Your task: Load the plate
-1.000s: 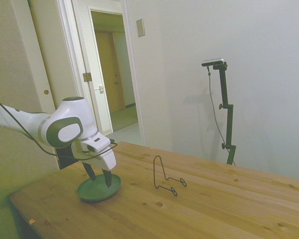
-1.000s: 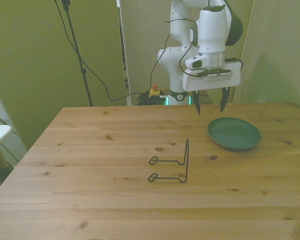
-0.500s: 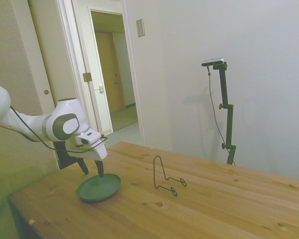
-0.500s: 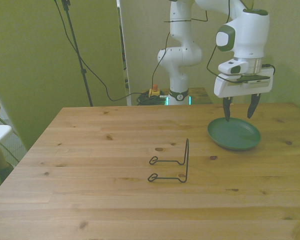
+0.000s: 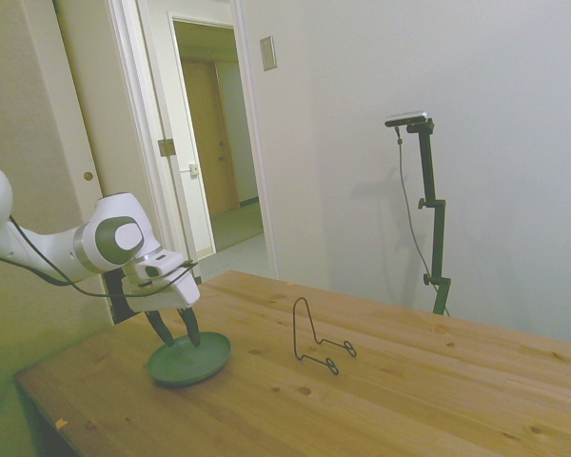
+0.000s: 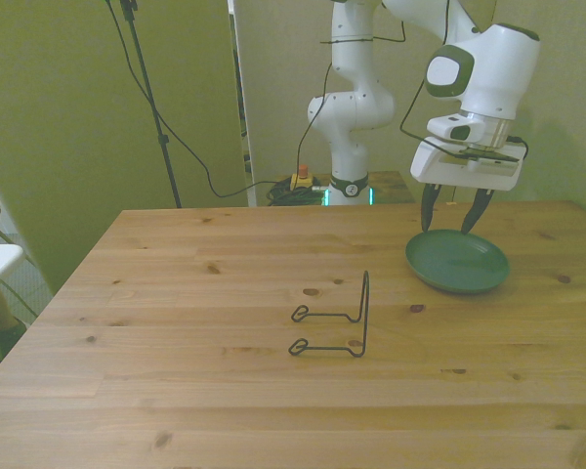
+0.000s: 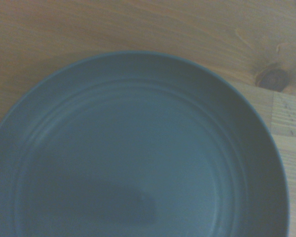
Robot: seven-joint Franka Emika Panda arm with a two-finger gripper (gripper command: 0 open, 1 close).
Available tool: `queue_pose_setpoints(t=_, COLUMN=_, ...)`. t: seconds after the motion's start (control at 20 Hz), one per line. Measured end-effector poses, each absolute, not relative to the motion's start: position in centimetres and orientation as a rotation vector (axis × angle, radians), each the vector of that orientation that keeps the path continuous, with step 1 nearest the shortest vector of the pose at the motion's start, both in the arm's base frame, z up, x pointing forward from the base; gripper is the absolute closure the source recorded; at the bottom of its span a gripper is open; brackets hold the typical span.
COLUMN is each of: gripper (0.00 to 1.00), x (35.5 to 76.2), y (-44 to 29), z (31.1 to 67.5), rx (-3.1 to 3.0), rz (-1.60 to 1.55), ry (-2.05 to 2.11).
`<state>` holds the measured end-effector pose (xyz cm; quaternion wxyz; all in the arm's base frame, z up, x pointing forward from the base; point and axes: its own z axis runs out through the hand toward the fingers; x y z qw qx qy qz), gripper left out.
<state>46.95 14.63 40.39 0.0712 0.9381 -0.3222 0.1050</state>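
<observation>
Plate lies flat on the table at the front view's right, well apart from the wire stand. Gripper, fingers spread, has swung back from mid-plate and tilted, tips now over the far rim; likely lining up a rim grasp, plate not yet touched

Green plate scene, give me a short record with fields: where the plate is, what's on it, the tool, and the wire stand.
plate: dark green plate, flat on the wooden table, toward the front view's right
plate contents: nothing on it
tool: tool open, tilted, fingertips just above the plate's far rim; contact cannot be told
wire stand: black wire stand near the table's middle, apart from the plate, holding nothing
task status: plate not yet loaded
</observation>
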Motion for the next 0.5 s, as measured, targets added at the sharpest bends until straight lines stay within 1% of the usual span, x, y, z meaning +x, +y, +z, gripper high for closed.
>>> queue_pose_setpoints(t=0.5, gripper=0.00, x=46.7, y=15.2, z=39.3, rx=2.833, rz=0.386, ry=-0.958)
